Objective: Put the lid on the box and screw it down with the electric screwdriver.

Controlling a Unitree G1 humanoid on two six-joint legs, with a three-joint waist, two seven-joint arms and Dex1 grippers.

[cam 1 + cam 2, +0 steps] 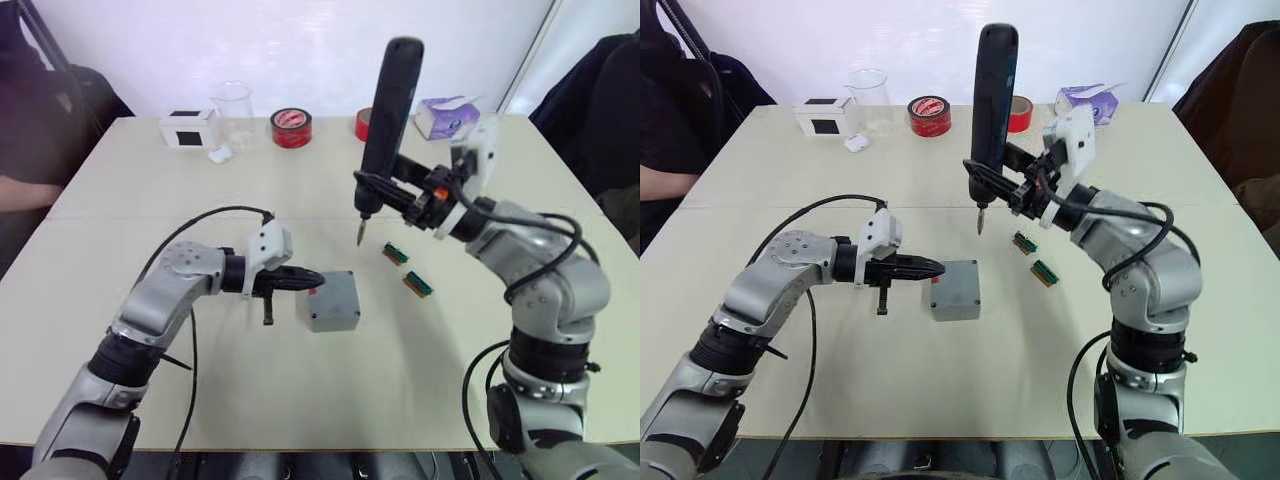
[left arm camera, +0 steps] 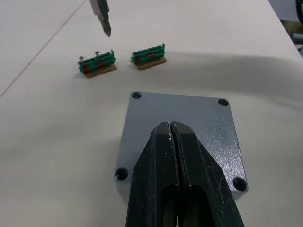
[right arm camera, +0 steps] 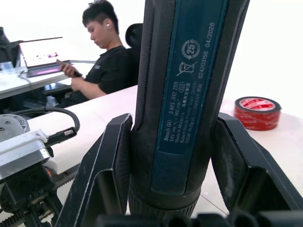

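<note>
Two green connectors (image 2: 97, 63) beside lid (image 2: 189, 118)

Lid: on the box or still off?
On. The lid sits flush over the box, corner holes showing, no wiring visible. Whether screws are in the holes: cannot tell.
</note>
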